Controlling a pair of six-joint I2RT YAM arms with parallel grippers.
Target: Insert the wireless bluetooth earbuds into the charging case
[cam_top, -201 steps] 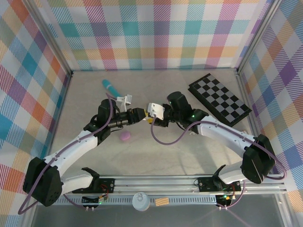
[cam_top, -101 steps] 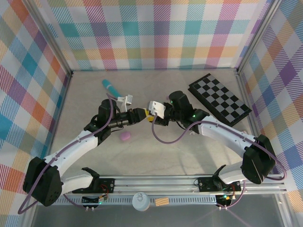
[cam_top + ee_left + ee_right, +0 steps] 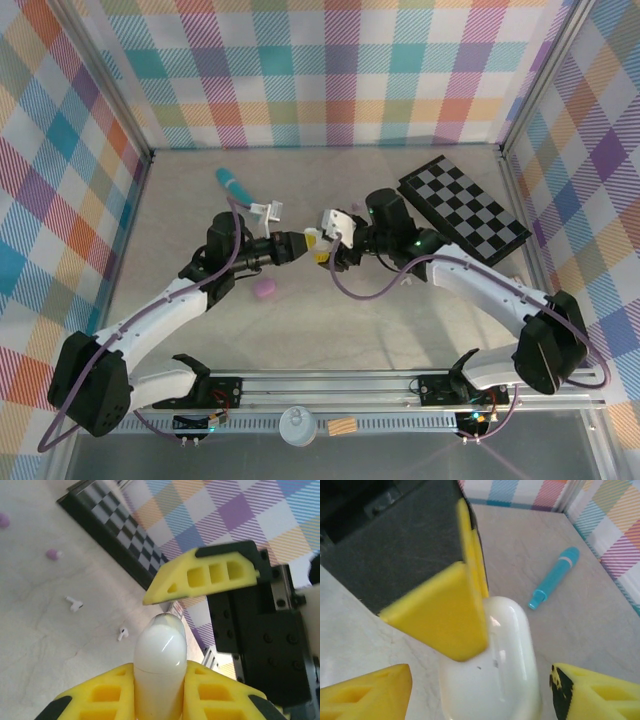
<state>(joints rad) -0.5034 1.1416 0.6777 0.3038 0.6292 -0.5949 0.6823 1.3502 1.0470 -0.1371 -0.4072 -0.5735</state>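
At the middle of the counter (image 3: 380, 320) the two arms meet tip to tip, the left one reaching in from the near left and the right one from the near right. The left fingers (image 3: 95, 695) are clamped on the white case (image 3: 160, 665), one yellow pad pressed to each flank, with its rounded end sticking out beyond them. The right fingers (image 3: 365, 690) stand apart on either side of that same case, a clear gap showing between each pad and the shell; in the left wrist view one of them hangs just above the case's rounded end. The earbuds (image 3: 74, 603) are all outside the case: two white ones lie loose on the bare counter, a little apart from each other, and two purple ones (image 3: 52, 555) lie farther along, all near the edge of the checkerboard (image 3: 465, 208), which sits at the far right. A purple case (image 3: 265, 290) rests on the counter just near of the left arm's wrist. A teal pen (image 3: 233, 182) lies at the far left, well apart from everything else.
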